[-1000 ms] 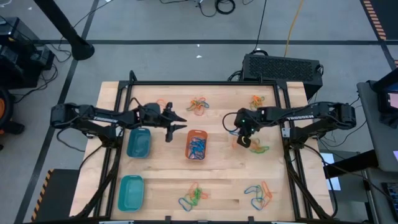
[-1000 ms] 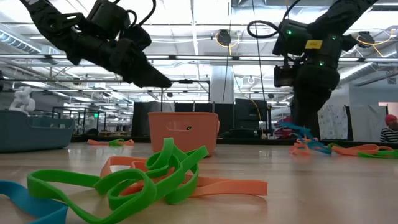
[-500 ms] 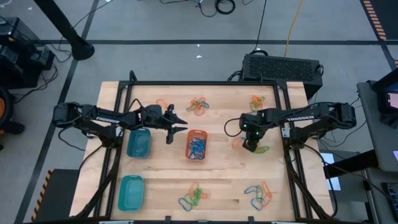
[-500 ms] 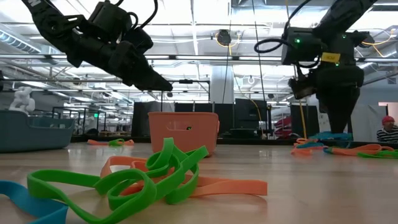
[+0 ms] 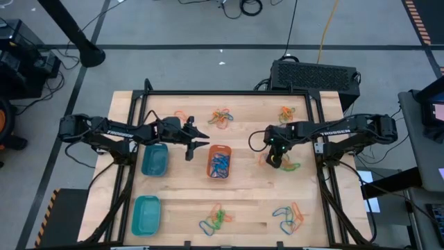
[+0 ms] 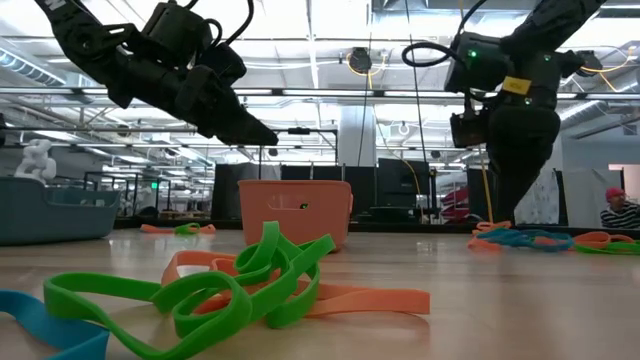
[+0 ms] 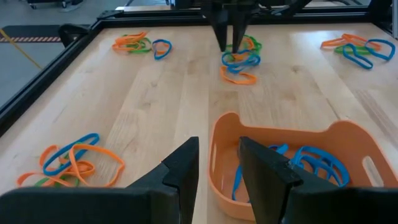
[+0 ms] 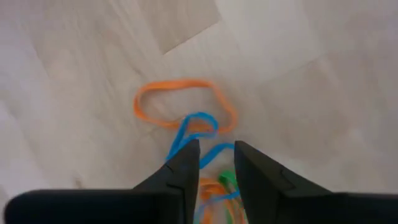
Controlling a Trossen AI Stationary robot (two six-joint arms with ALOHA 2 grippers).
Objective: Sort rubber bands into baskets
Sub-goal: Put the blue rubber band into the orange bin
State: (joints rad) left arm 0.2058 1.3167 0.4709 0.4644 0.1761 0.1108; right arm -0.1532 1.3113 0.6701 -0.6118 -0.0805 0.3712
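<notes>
Rubber bands lie in several small heaps on the wooden table. One heap (image 5: 284, 164) sits right of the orange basket (image 5: 219, 161), which holds blue bands. My right gripper (image 5: 275, 160) points down into this heap, open, with a blue band (image 8: 198, 124) and a green one (image 8: 226, 178) between its fingers. An orange band (image 8: 180, 93) lies just beyond them. My left gripper (image 5: 200, 139) hovers open above the table, just left of the orange basket's far end, with nothing between its fingers (image 7: 219, 167). My right gripper comes at the heap from above, its fingertips (image 6: 497, 216) down among the bands (image 6: 525, 238) on the table. One finger (image 8: 186, 165) stands on each side of the blue band's strands. Whether they touch a band I cannot tell.
Two teal baskets (image 5: 155, 159) (image 5: 146, 213) stand at the table's left. More heaps of bands lie at the far middle (image 5: 222, 117), far right (image 5: 286, 112), near middle (image 5: 216, 219) and near right (image 5: 288, 217). A black frame rail (image 5: 229, 92) borders the table.
A blue band that was drawn up from the heap below my right gripper has sunk back and now lies flat on the table with the others. My right gripper has rolled a little about its own line and stayed over the heap.
</notes>
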